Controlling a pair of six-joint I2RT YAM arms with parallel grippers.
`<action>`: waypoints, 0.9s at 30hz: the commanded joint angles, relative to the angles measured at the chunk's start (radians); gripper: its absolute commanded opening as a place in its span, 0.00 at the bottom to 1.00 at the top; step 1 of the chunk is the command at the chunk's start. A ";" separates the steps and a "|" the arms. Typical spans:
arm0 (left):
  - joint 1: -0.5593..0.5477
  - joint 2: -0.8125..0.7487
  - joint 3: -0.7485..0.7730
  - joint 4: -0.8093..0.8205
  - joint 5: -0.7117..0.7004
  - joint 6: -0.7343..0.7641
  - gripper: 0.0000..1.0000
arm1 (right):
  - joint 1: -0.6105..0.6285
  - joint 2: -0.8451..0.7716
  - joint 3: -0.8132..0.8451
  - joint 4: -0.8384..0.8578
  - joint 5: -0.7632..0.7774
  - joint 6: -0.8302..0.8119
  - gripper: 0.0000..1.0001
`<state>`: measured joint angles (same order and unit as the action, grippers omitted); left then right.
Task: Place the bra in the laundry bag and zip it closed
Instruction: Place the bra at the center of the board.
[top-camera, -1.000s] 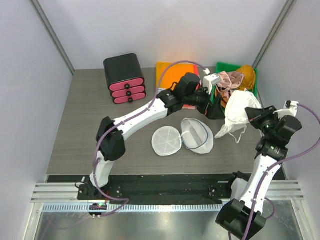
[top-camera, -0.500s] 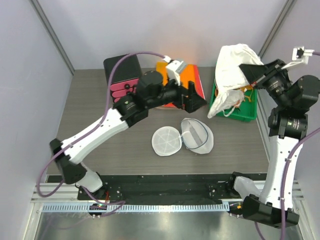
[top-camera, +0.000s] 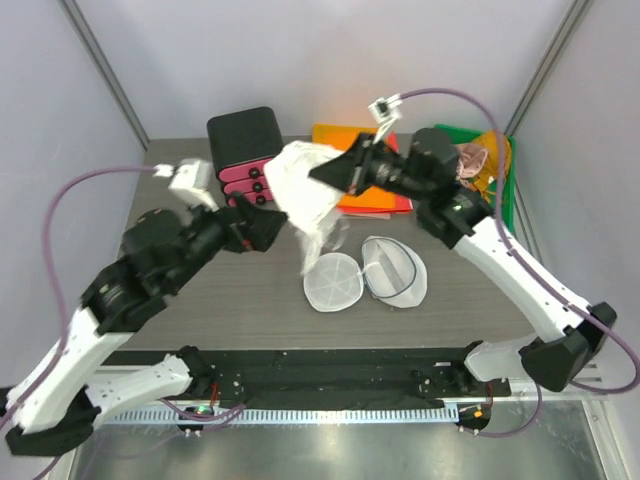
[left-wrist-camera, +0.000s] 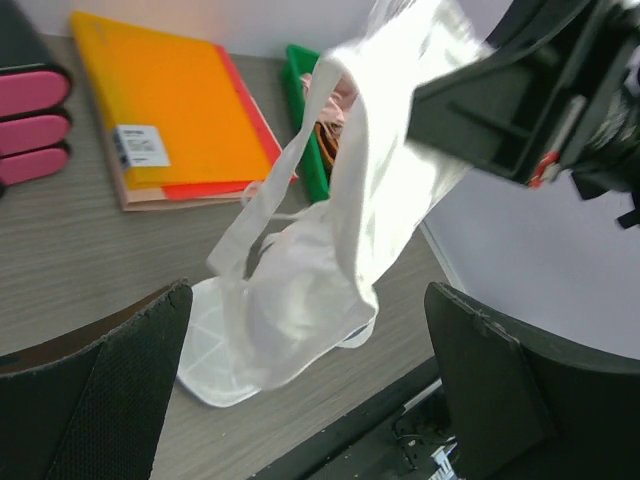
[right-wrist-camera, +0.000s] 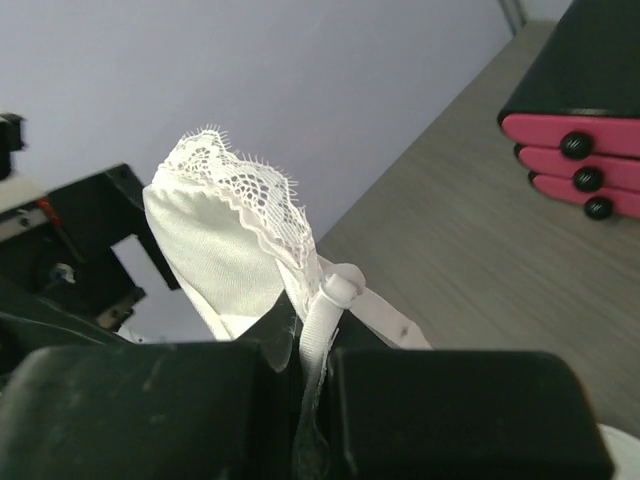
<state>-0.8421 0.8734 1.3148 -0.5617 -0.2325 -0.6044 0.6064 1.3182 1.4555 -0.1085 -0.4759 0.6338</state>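
The right gripper (top-camera: 332, 172) is clamped tight on the white bra (top-camera: 298, 192). In its own wrist view a strap and a lace-edged cup (right-wrist-camera: 228, 235) rise out from between the closed fingers (right-wrist-camera: 440, 420). The bra hangs below and to the left of this gripper, clear of the counter (top-camera: 250, 305), with its loose lower end over the near rim of the laundry bag (top-camera: 365, 275). Whether the fabric touches the bag cannot be told.

The bag lies open on the counter below the right gripper. Its two white mesh halves rest side by side with the dark zipper showing around the right half, and nothing is inside it.

The left gripper (top-camera: 266, 226) has its jaws spread wide and holds nothing. It points at the hanging bra from the left, and its fingertips are just beside the cloth. In the left wrist view the bra (left-wrist-camera: 330, 250) dangles ahead of this gripper, framed between the two black fingers (left-wrist-camera: 110, 390), with part of the bag (left-wrist-camera: 212, 372) under it. The right gripper (left-wrist-camera: 520, 110) is above and to the right.

Beyond the left gripper are a black drawer unit (top-camera: 248, 152) with pink drawer fronts and an orange folder (left-wrist-camera: 170, 110). To the right of the right gripper stands a green bin (top-camera: 505, 190) holding other clothes (top-camera: 478, 158).
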 joint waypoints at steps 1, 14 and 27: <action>-0.002 -0.209 0.032 -0.256 -0.186 -0.044 0.98 | 0.178 0.025 -0.018 0.038 0.223 0.003 0.01; -0.002 -0.335 0.052 -0.512 -0.297 -0.110 0.96 | 0.391 0.341 -0.098 0.234 0.359 0.101 0.01; 0.001 -0.094 -0.135 -0.471 -0.526 -0.330 0.91 | 0.377 0.838 0.181 0.325 0.346 0.009 0.01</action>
<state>-0.8421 0.7322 1.2392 -1.0946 -0.6804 -0.8528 0.9981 2.1239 1.5620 0.1211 -0.1188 0.6914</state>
